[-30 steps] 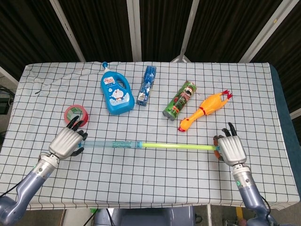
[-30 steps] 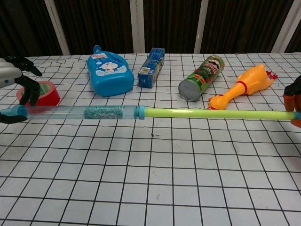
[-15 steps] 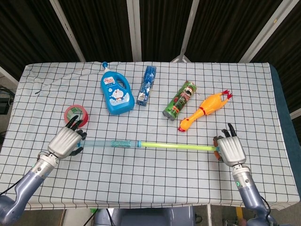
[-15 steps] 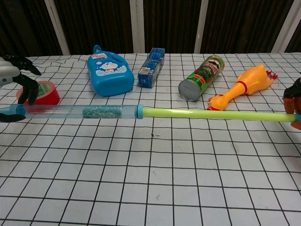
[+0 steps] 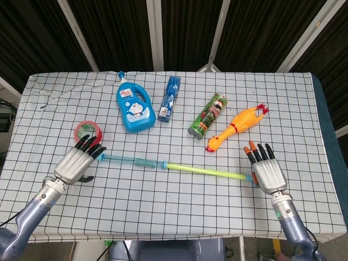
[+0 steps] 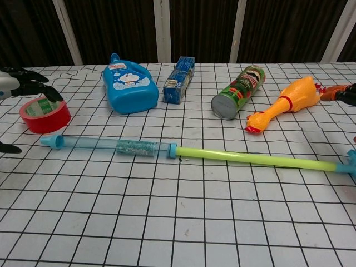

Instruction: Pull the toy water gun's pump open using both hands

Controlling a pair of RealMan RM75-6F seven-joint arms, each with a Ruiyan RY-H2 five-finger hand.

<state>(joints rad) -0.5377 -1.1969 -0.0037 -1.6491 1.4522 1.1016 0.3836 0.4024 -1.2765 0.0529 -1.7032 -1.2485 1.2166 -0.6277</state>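
Observation:
The toy water gun lies flat on the checked tablecloth, its clear blue barrel [image 5: 136,161] [image 6: 119,146] to the left. The yellow-green pump rod [image 5: 206,172] [image 6: 256,160] is drawn far out to the right. My left hand [image 5: 76,164] [image 6: 16,89] hovers by the barrel's left end with its fingers spread, holding nothing. My right hand [image 5: 268,173] [image 6: 342,93] is beside the rod's blue end piece [image 6: 351,161], fingers straight and apart, gripping nothing.
A red tape roll [image 5: 87,132] sits just behind my left hand. Further back lie a blue detergent bottle [image 5: 133,106], a blue packet [image 5: 170,98], a green can [image 5: 208,116] on its side and a rubber chicken [image 5: 237,128].
Both hands have let go of the water gun and spread their fingers. The gun has dropped to the table and now lies slightly slanted, its right end nearer the front.

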